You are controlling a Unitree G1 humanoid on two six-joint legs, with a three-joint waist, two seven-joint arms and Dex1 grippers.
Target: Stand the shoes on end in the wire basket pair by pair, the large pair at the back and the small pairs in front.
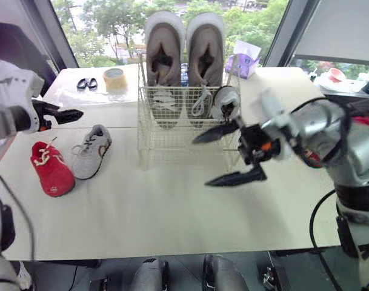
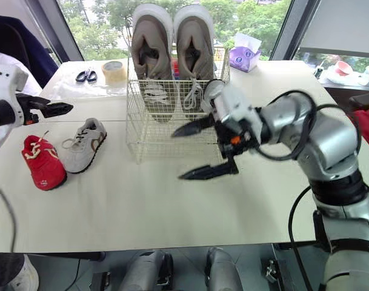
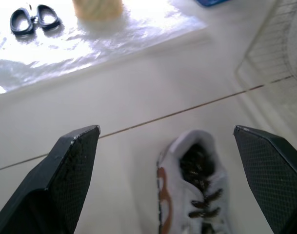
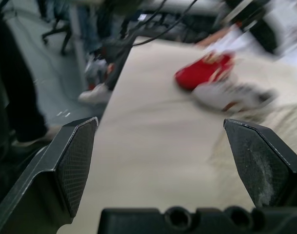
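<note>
A white wire basket (image 1: 172, 130) stands at the middle back of the table. Two large brown-grey shoes (image 1: 164, 51) (image 1: 205, 48) stand on end along its back. A small grey shoe (image 1: 225, 100) stands on end at the basket's right side. My right gripper (image 1: 226, 154) hovers open and empty just in front of the basket's right corner. On the table to the left lie a small red shoe (image 1: 51, 168) and a small grey-white shoe (image 1: 91, 150). Above and behind them my left gripper (image 1: 68, 114) is open, and the grey-white shoe (image 3: 194, 190) lies below its fingers.
A tape roll (image 1: 114, 79) and black scissors (image 1: 86, 83) lie on a shiny sheet at the back left. A purple tissue box (image 1: 243, 60) sits behind the basket's right corner. Bare tabletop (image 1: 160, 206) stretches in front of the basket.
</note>
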